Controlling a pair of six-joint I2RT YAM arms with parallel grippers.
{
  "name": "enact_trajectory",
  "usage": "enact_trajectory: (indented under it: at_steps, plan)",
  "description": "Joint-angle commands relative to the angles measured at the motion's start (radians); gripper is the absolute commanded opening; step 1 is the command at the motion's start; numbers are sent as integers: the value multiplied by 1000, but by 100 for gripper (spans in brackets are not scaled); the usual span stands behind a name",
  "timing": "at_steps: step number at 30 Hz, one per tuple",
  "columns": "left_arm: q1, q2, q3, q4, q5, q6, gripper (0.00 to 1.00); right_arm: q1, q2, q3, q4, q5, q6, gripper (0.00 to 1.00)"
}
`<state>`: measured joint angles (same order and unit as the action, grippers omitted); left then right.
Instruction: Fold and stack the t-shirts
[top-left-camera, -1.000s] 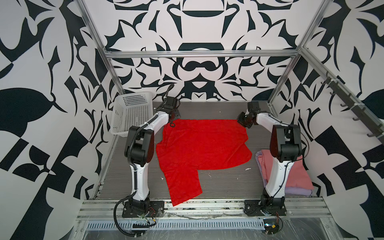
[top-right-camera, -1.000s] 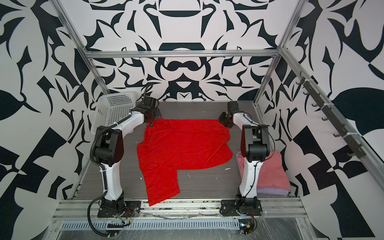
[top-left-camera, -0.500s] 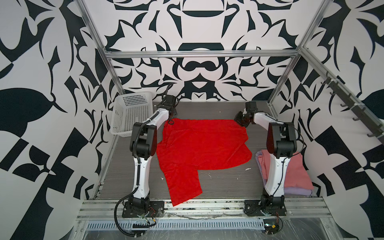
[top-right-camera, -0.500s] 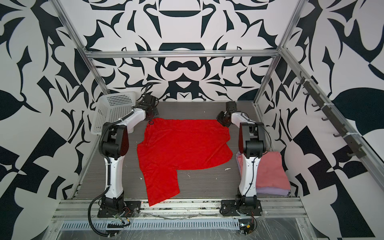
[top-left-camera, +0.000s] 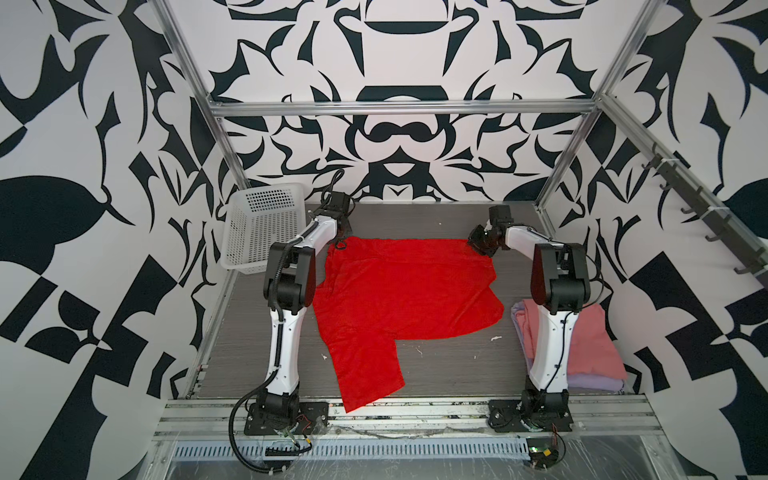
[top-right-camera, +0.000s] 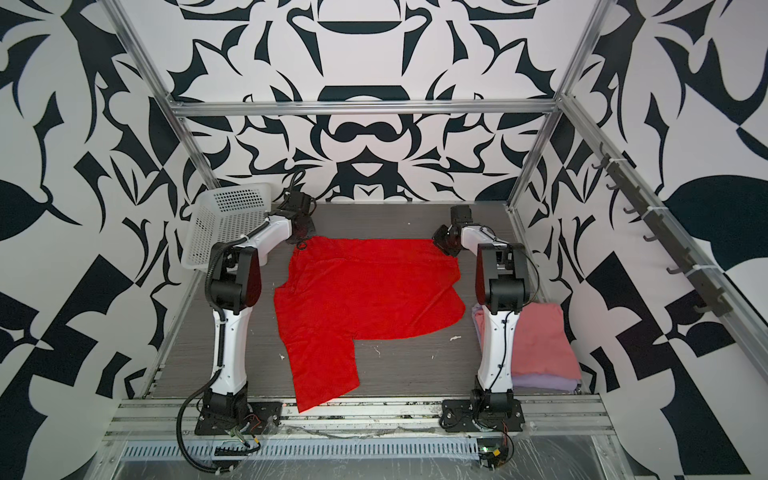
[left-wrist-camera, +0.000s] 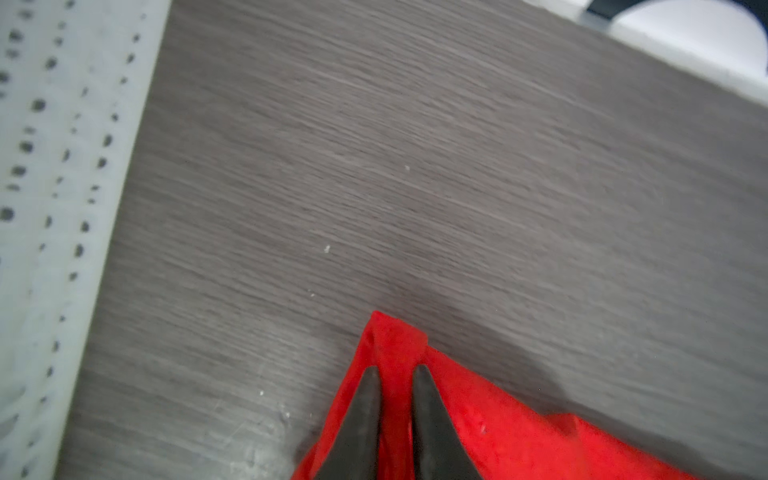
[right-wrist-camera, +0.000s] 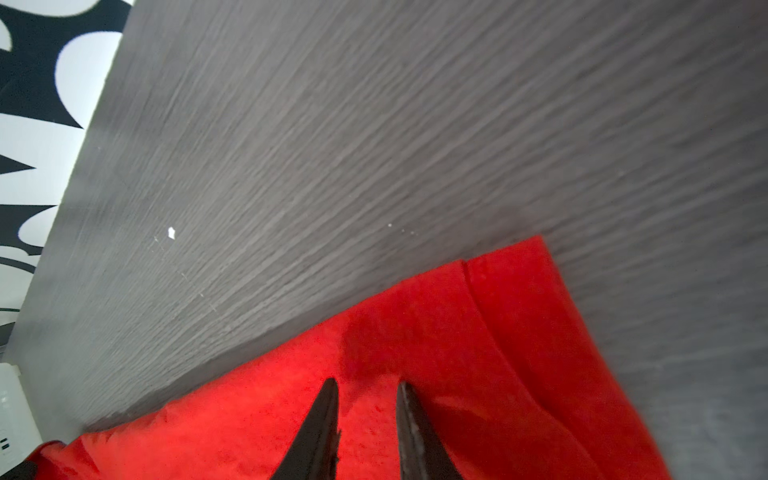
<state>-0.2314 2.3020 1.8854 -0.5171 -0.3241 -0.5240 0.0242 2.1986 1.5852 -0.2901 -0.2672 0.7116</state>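
Both top views show the red t-shirt (top-left-camera: 399, 299) spread on the surface (top-left-camera: 449, 374); wrist views alone show the left claw (left-wrist-camera: 395, 368) pinching its far corner, the right claw (right-wrist-camera: 365, 381) slightly parted, grip unclear.

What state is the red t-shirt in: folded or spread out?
Spread out, not folded: the red t-shirt lies mostly flat and open across the table, with some wrinkles.

The left gripper (left-wrist-camera: 395, 370) pinches a fold at the corner of the red t-shirt (left-wrist-camera: 478, 428) between its dark fingers. The corner lies on the grey wood-grain table (left-wrist-camera: 415, 166) (a few white specks on it), near the blurred wall of a white perforated basket (left-wrist-camera: 37, 208).
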Motion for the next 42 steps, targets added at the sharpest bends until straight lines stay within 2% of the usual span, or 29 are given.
enact_trajectory:
  at_steps: [1,5,8,15,18,22,23,25,27,29,31,36,42]
  plan:
    - [24,7,16,-28,16,-40,3,6,18,3,-30,21,18,29]
    - [30,-107,-112,123,37,-54,0,6,32,-2,-40,31,18,28]
    - [44,-215,-191,206,103,-101,0,6,48,2,-53,41,21,27]
    - [50,-524,-404,437,164,-232,0,4,67,-12,-75,59,11,25]
    - [53,-565,-421,453,167,-267,0,2,69,-19,-74,61,10,25]
    - [60,-512,-376,420,160,-266,0,-2,67,-14,-77,64,9,25]
    - [65,-485,-357,415,163,-272,3,-3,65,-9,-77,65,7,25]
    - [77,-428,-319,406,150,-288,24,-6,61,1,-79,66,5,25]
    - [99,-362,-265,400,148,-301,28,-12,54,15,-85,68,-1,25]
    - [127,-297,-190,385,180,-337,43,-17,39,31,-95,77,-9,24]
    - [139,-266,-141,385,200,-343,49,-22,13,38,-95,88,-22,24]
    - [132,-304,-147,352,201,-291,52,-27,-75,36,-113,109,-77,26]
    - [75,-495,-370,266,211,-207,59,-27,-243,-74,-165,152,-114,32]
